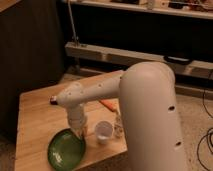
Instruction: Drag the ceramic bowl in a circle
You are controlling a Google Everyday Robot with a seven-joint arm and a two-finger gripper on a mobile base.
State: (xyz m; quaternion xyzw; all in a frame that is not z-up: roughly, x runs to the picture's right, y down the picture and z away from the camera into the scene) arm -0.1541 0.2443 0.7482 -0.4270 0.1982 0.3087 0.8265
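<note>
Currently 1 end effector (80,131) overhangs 1 ceramic bowl (63,152) beside 1 cup (103,132).

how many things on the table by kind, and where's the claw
bowl, green: 1
cup, whitish: 1
orange item: 1
small pale item by the cup, kind unclear: 1
box, mostly hidden by the arm: 1
total: at least 5
claw: down at the bowl's rim, between bowl and cup
</note>
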